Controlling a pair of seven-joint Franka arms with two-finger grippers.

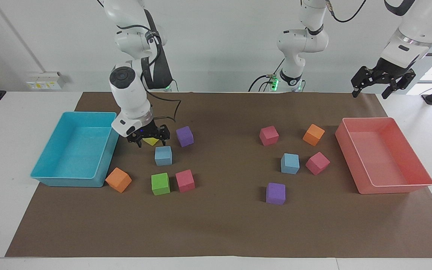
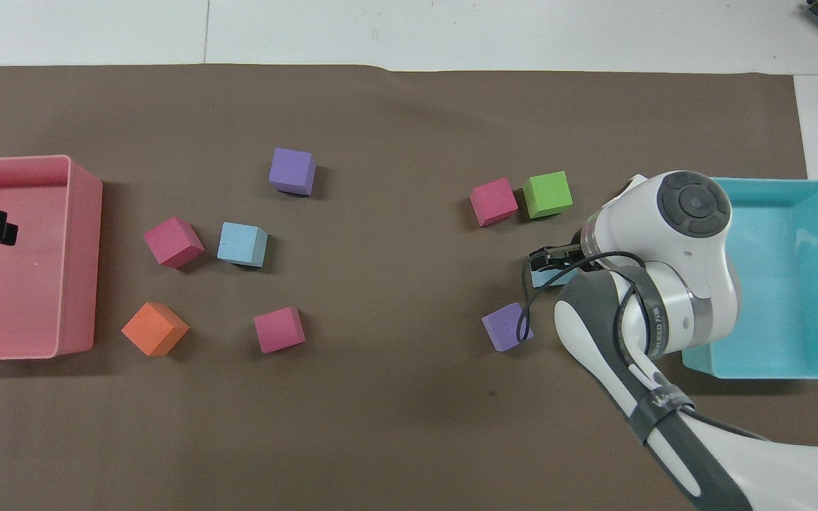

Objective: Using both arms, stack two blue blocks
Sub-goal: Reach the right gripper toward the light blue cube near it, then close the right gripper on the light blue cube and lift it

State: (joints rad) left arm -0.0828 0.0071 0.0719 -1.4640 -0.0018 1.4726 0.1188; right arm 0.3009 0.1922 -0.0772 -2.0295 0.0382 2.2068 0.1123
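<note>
One blue block (image 1: 163, 156) lies toward the right arm's end of the table, among several coloured cubes. In the overhead view the right arm covers most of this blue block (image 2: 542, 277). My right gripper (image 1: 151, 142) hangs low and open over that block, holding nothing. The other blue block (image 1: 290, 164) sits toward the left arm's end, beside a pink cube (image 1: 317, 163). My left gripper (image 1: 369, 93) waits open and raised over the middle of the pink tray (image 1: 396, 187).
A turquoise tray (image 1: 66, 180) stands at the right arm's end. Purple (image 1: 185, 135), green (image 1: 160, 183), pink (image 1: 185, 180) and orange (image 1: 118, 179) cubes surround the first block. Pink (image 1: 269, 135), orange (image 1: 313, 134) and purple (image 1: 275, 193) cubes lie around the second.
</note>
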